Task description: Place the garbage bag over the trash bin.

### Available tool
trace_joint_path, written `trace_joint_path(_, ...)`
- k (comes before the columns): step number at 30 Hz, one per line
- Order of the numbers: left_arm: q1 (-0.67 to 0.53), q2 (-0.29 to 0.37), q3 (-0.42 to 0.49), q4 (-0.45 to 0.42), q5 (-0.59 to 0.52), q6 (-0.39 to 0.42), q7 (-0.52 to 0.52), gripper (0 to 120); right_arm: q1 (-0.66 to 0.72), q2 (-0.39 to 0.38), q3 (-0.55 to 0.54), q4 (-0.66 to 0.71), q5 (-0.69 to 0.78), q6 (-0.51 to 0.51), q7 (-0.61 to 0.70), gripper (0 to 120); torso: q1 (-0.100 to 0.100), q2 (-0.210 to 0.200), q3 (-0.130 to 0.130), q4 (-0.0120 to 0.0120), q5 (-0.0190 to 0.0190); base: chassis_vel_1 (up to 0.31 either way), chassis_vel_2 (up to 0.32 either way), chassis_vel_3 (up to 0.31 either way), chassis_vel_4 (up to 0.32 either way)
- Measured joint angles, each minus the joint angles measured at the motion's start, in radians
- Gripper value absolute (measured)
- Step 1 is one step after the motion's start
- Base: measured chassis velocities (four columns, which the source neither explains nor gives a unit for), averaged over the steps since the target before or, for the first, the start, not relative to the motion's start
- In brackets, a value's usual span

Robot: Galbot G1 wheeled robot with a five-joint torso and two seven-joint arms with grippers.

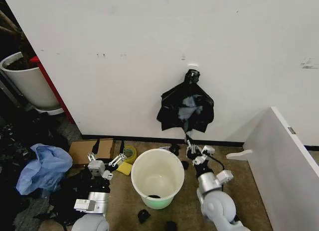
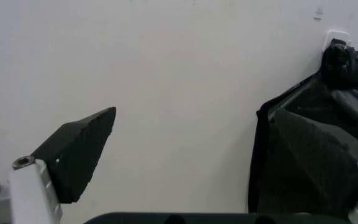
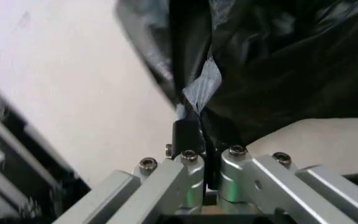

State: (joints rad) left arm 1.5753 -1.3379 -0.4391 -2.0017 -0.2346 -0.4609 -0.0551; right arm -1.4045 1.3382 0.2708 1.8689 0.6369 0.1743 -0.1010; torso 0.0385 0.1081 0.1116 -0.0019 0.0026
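Observation:
The white trash bin (image 1: 140, 187) stands open on the floor between my arms, with a small dark scrap at its bottom. On the wall behind it, the black garbage bag (image 1: 185, 109) (image 3: 278, 60) hangs in a bunch of bags under a white clip (image 1: 192, 66). Its lower tip reaches down to my right gripper (image 1: 190, 147) (image 3: 197, 140), which is shut on that thin strip of plastic. Left of the bin, my left gripper (image 1: 105, 159) (image 2: 197, 154) is open and holds nothing. It points at the wall, with the hanging bunch (image 2: 353, 93) off to one side.
A white panel (image 1: 289, 161) walls off the right side. On the left floor lie a blue plastic bag, flat cardboard (image 1: 89, 150), a yellow tape roll (image 1: 129, 153) and a black plastic heap (image 1: 67, 193). A white planter (image 1: 30, 84) stands at far left. Black scraps (image 1: 143, 216) lie before the bin.

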Motion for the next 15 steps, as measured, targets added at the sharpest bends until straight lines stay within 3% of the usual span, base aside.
trace_joint_path(15, -0.049, 0.022, 0.002, 0.033, -0.046, 0.006, 0.031, 100, -0.084, -0.059, 0.012, -0.099, -0.27, 0.127, -0.245, 0, 0.0, 0.0, 0.0, -0.0001, 0.0001, 0.0, 0.0, 0.0, 0.0)
